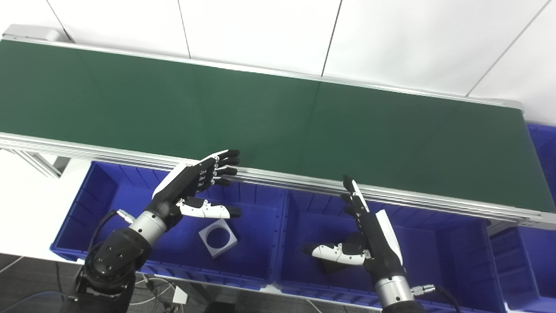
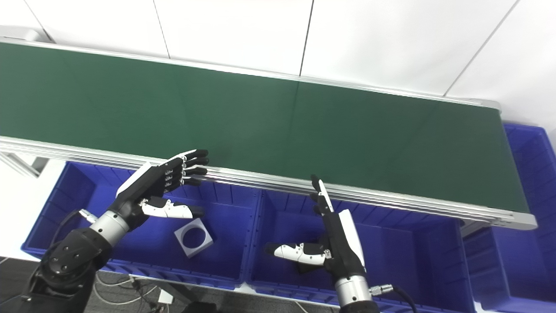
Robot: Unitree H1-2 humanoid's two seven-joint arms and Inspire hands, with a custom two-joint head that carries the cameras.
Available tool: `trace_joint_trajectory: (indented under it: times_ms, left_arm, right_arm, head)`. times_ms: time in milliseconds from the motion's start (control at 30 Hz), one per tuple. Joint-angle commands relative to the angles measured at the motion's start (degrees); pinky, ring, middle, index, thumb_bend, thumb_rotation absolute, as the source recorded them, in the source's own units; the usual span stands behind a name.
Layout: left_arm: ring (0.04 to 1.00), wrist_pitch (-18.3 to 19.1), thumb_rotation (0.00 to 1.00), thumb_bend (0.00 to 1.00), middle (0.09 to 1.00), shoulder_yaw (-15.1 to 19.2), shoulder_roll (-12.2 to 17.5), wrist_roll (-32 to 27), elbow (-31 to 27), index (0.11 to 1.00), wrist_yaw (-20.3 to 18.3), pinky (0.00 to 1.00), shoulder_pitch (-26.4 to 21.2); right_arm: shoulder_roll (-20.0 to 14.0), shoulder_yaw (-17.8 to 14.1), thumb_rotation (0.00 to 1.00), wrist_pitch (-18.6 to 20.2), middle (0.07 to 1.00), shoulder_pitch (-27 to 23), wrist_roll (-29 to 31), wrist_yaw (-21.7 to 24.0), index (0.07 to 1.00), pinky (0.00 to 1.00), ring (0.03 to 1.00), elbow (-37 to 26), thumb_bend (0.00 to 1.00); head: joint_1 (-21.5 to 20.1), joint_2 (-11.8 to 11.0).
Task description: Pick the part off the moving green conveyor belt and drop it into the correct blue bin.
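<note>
Left hand (image 1: 191, 180): held spread, nothing grasped, above left bin (image 1: 108, 204)
Right hand (image 1: 369, 230): spread, nothing grasped
Part (image 1: 218, 238): laid in left bin

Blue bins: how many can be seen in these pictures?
3. Left bin under the left hand, holding a grey part; middle bin under the right hand; a third at the belt's right end, partly hidden.

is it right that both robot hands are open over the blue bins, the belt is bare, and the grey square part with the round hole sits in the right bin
Not quite. The grey square part with the round hole sits in the left blue bin, beneath the left robot hand, as the left eye view shows. The rest holds: the right robot hand is open too, and the green conveyor belt is bare.
</note>
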Motion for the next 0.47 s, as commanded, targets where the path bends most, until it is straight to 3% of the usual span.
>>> trace_joint_trajectory:
  times_ms: [0, 200, 433]
  left_arm:
    - [0.844, -2.02, 0.16, 0.83, 0.889, 0.27, 0.84, -0.73, -0.46, 0.887, 0.81, 0.77, -0.35]
    - [0.845, -4.73, 0.17, 0.83, 0.886, 1.08, 2.72, -1.39, 1.09, 0.886, 0.25, 0.78, -0.99]
    - [0.849, -4.57, 0.15, 0.85, 0.882, 2.13, 4.14, -4.12, 2.18, 0.877, -0.46, 0.79, -1.54]
  right_arm:
    - [1.10, 0.31, 0.12, -1.09, 0.984, 0.05, 0.32, -1.06, 1.000, 0.91, 0.942, -1.09, 0.83]
    - [2.73, 1.60, 0.11, -1.16, 0.991, -0.50, -1.52, -2.34, 1.000, 0.89, 0.945, 0.01, 0.81]
    - [5.00, 2.83, 0.06, 0.79, 0.969, -1.37, -4.68, -3.50, 0.983, 0.86, 0.916, 0.25, 0.81]
  head:
    - [-2.52, -0.23]
    - [-8.81, 0.82]
    - [-13.38, 0.81]
